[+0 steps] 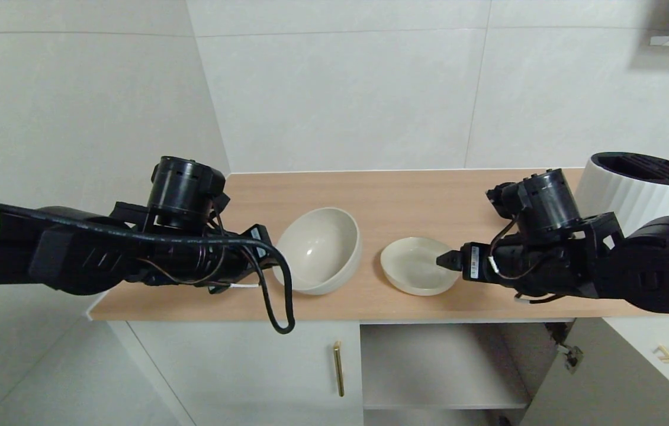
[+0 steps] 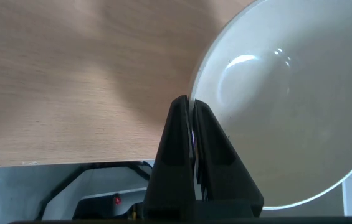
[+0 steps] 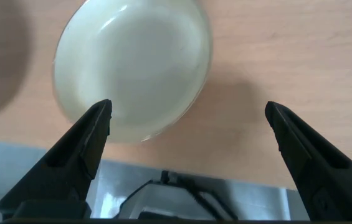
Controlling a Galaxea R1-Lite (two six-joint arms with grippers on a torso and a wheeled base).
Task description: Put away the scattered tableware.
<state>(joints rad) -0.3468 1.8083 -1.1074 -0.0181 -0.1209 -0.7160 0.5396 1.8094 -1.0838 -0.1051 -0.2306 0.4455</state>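
The fingers (image 2: pixel 177 149) of the left gripper (image 2: pixel 192 102) are pressing together on the rim of a large, deep, cream ceramic bowl (image 2: pixel 288 106), with the thin edge caught between them. The left arm is stretching in low from the left, roughly level with the counter's front edge, and its cable is looping down past the edge. The bowl is sitting tilted, with its outer wall showing on its near and right side; whether its base is touching the top cannot be told.

The fingers (image 3: pixel 85 146) of the right gripper (image 3: pixel 187 106) are standing wide apart and holding nothing. The right arm is coming in low from the right, and its gripper is pointing at the right rim of a small, shallow, cream ceramic bowl (image 1: pixel 414 263), which is resting flat on the counter just beside the large one.

Both bowls are lying near the front of a light wooden countertop (image 1: pixel 405 189). A white ribbed cylindrical container (image 1: pixel 630 186) with a black top is standing at the right end. White tiled walls (image 1: pixel 340 89) are rising behind and at the left. Below, a white cabinet door with a gold handle (image 1: pixel 338 368) is sitting beside an open shelf compartment (image 1: pixel 435 367).
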